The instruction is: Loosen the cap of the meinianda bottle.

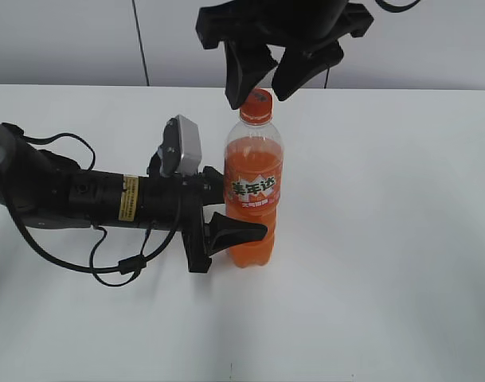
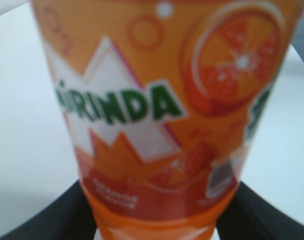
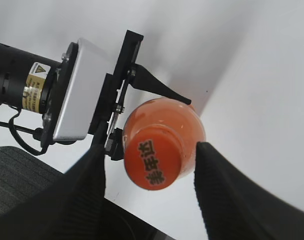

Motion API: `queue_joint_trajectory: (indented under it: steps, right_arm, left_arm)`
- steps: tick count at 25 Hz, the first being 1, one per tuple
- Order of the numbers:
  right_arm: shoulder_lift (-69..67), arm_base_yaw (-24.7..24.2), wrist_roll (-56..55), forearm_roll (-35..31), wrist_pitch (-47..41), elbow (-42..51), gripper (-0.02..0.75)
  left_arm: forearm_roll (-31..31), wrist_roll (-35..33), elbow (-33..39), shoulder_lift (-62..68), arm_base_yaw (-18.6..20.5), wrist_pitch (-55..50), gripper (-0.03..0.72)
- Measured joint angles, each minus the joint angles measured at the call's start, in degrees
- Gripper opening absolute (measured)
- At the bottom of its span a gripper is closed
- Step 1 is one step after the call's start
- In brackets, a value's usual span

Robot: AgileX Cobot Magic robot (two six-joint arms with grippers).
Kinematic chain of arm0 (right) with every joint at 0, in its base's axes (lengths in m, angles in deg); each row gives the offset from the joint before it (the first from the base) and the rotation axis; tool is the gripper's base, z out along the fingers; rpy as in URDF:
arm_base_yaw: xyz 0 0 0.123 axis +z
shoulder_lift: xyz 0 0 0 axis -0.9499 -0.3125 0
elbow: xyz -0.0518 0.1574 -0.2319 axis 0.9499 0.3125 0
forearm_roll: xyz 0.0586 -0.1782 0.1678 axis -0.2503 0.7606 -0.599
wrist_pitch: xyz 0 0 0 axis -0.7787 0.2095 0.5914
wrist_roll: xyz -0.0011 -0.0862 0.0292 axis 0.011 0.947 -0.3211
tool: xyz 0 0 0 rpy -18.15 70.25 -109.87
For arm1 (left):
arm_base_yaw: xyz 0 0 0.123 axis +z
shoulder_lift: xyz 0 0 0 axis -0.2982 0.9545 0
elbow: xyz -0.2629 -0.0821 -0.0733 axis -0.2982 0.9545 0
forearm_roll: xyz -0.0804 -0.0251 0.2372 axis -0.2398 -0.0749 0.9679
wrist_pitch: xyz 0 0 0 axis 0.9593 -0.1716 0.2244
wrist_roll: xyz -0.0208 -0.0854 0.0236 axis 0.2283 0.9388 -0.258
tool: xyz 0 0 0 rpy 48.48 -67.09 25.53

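The meinianda bottle (image 1: 254, 191) stands upright on the white table (image 1: 385, 255), full of orange liquid. Its orange cap (image 1: 256, 105) is on the neck. My left gripper (image 1: 246, 221) reaches in from the left and is shut on the bottle's lower body; in the left wrist view the label (image 2: 156, 100) fills the frame between the two black fingers (image 2: 156, 222). My right gripper (image 1: 261, 94) hangs from above, open, one finger on each side of the cap and not touching it. The right wrist view looks down on the cap (image 3: 154, 162) between the fingers (image 3: 149, 170).
The left arm (image 1: 83, 195), its cables (image 1: 119, 263) and its grey camera box (image 1: 182, 147) lie across the table's left half. A grey-white wall (image 1: 67, 40) runs behind the table's far edge.
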Motion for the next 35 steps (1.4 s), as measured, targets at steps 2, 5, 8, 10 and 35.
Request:
queue_joint_trajectory:
  steps: [2,5,8,10,35]
  right_arm:
    - [-0.2,0.0,0.0,0.0,0.0,0.0,0.427]
    - [-0.3,0.0,0.0,0.0,0.0,0.0,0.427]
    - [-0.3,0.0,0.0,0.0,0.0,0.0,0.427]
    - [-0.3,0.0,0.0,0.0,0.0,0.0,0.427]
    - [-2.0,0.0,0.0,-1.1,0.0,0.0,0.417]
  left_arm:
    - [0.0,0.0,0.0,0.0,0.0,0.0,0.41]
    - [0.0,0.0,0.0,0.0,0.0,0.0,0.41]
    - [0.0,0.0,0.0,0.0,0.0,0.0,0.41]
    - [0.0,0.0,0.0,0.0,0.0,0.0,0.41]
    - [0.0,0.0,0.0,0.0,0.0,-0.3,0.41]
